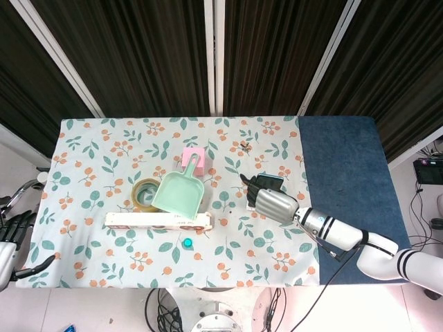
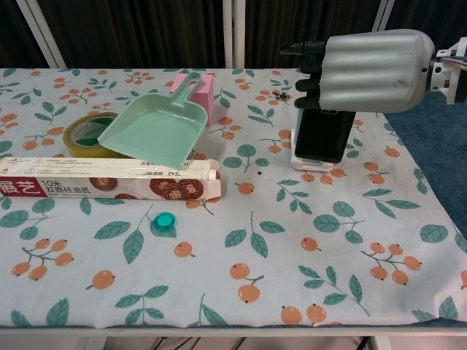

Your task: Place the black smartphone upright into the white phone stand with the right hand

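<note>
Right robot hand (image 2: 368,71) grips the upright black smartphone (image 2: 325,135), hiding its top and most of the white phone stand (image 2: 312,160).

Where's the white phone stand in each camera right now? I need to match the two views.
Head view: white phone stand sits right of centre, mostly hidden under the right hand.
Chest view: upper right, its base shows below the black smartphone.
Shared landmark: the green dustpan, left of the stand in both.
</note>
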You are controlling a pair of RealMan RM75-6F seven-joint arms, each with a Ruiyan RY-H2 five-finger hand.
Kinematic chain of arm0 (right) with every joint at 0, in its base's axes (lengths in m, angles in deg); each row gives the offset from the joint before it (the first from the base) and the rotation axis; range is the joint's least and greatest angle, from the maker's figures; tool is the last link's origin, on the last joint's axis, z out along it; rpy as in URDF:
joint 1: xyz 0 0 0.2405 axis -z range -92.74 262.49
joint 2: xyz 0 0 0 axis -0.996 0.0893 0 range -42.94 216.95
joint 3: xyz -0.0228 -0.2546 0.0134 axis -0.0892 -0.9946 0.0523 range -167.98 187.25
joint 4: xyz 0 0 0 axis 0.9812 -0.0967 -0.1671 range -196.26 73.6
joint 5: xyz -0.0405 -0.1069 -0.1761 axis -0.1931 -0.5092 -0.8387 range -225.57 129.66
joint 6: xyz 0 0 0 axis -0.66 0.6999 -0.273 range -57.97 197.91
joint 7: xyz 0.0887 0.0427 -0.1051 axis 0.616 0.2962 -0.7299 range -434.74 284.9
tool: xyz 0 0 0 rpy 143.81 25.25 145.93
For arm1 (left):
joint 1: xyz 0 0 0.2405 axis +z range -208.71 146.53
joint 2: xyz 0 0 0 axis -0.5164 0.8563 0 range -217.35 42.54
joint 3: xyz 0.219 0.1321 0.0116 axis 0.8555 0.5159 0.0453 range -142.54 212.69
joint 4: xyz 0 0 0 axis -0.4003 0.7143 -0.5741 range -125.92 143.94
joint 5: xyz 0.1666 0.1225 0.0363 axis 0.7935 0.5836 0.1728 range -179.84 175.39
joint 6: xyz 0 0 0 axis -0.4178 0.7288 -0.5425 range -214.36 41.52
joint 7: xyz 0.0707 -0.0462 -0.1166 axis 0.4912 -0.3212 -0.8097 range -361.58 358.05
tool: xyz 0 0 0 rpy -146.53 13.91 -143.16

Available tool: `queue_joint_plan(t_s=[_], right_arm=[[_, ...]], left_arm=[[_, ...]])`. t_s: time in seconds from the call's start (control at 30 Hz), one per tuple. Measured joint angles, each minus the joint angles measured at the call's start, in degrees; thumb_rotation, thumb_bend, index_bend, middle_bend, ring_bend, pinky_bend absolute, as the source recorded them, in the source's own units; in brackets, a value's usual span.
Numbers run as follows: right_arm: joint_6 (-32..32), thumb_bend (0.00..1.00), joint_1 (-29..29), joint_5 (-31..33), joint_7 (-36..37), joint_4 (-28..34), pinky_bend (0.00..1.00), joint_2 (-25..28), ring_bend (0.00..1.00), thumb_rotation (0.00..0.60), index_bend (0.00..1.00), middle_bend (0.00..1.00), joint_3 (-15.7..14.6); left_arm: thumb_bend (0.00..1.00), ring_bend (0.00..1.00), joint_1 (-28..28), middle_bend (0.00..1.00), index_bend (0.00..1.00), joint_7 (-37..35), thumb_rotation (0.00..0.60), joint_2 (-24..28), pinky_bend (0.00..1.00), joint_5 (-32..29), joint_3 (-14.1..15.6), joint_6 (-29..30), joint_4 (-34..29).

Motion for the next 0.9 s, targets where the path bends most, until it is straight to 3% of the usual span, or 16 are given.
queue_joint_plan(t_s=[0.57, 0.7, 0.83, 0.9], right_arm=[[0.0, 0.34, -0.2, 0.8, 0.0, -0.9, 0.00, -1.1, 0.36, 0.600, 0.55, 0.35, -0.4], [-0.2, 0.34, -0.3, 1.1, -0.2, -0.9, 0.00, -1.2, 0.30, 0.600, 0.40, 0.28, -0.4], [-1.1, 0.32, -0.3, 2.0, -1.1, -0.6, 0.00, -1.2, 0.11, 0.600, 0.09, 0.12, -0.2], [-1.5, 0.30, -0.2, 2.5, -1.8, -0.4, 0.00, -1.1, 0.05, 0.600, 0.02, 0.05, -0.1]], left_arm=[[0.12, 0.07, 0.2, 0.05, 0.05, -0.6, 0.152, -0.1, 0.20, -0.1, 0.0, 0.1, 0.7], [0.12, 0.07, 0.2, 0.05, 0.05, -0.7, 0.150, -0.2, 0.20, -0.1, 0.1, 0.0, 0.8], [0.12, 0.07, 0.4, 0.05, 0.05, -0.7, 0.154, -0.2, 0.20, -0.3, 0.1, 0.0, 0.9], [0.12, 0.07, 0.4, 0.05, 0.05, -0.7, 0.154, -0.2, 0.20, -0.3, 0.2, 0.0, 1.0]])
